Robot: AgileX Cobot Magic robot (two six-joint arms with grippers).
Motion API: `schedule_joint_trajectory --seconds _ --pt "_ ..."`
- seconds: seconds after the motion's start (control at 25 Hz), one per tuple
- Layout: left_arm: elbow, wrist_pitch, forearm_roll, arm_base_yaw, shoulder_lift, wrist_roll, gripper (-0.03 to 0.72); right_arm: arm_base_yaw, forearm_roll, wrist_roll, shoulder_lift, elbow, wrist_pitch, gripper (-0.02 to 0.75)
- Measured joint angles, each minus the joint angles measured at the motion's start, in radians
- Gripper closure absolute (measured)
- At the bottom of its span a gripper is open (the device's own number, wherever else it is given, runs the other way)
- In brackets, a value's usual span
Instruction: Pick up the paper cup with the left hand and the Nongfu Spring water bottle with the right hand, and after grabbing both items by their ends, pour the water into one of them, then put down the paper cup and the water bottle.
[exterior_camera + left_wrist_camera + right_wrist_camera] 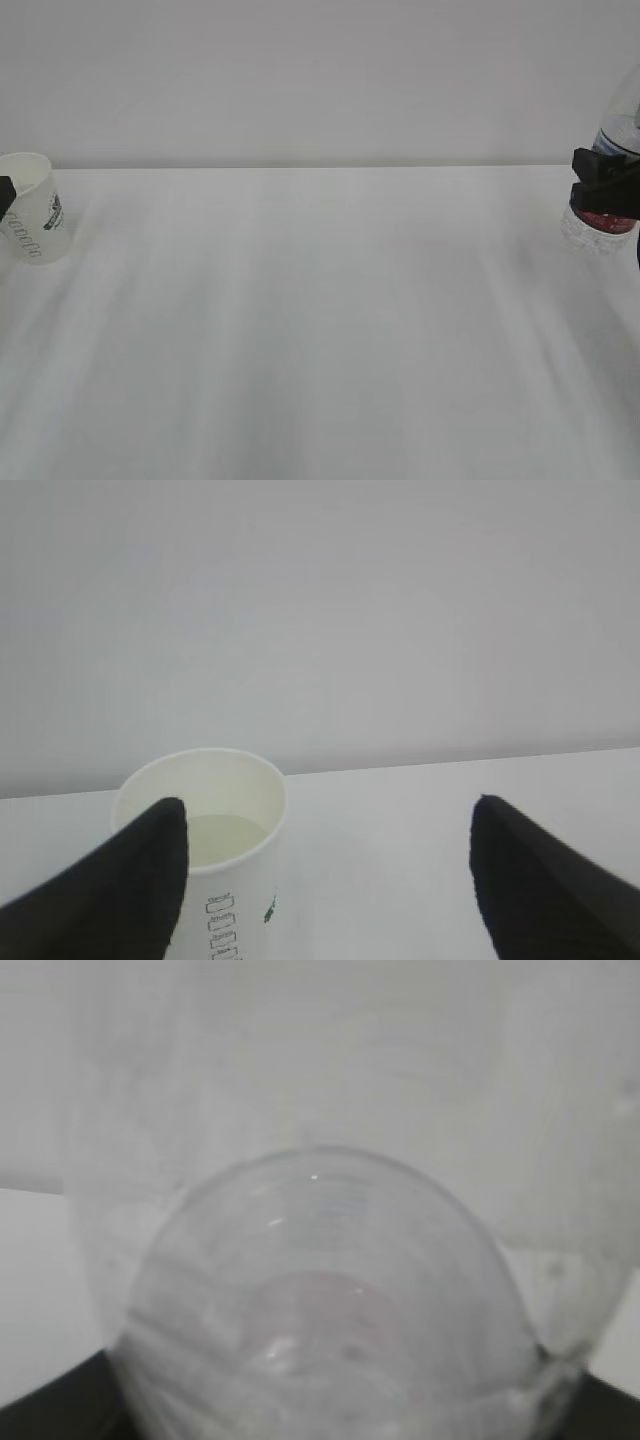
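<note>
Nongfu Spring water bottle [612, 170], clear plastic with red label, stands at the table's [320, 330] right edge, pinched by the black right hand [606, 186]; small white paper cup [215, 855] — holding pale water [225, 840] — sits far left between the spread fingers of the left hand [325, 880], one finger [130, 890] against it.

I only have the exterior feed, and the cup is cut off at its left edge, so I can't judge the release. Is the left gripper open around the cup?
Observer: Yes. In the left wrist view the left gripper is open wide. One finger stands well clear of the paper cup.
Operator: Anything in the cup?
Observer: A pale pool of water lies at its bottom.
Operator: And the bottle grip?
Observer: In the right wrist view the Nongfu Spring water bottle fills the frame, with the black fingers of the right gripper at both lower corners.
</note>
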Motion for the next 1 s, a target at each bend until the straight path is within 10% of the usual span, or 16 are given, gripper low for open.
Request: schedule_joint_trajectory --seconds 1.0 --pt "0.000 0.000 -0.003 0.000 0.000 -0.006 0.085 0.000 0.025 0.004 0.271 -0.133 -0.096 0.269"
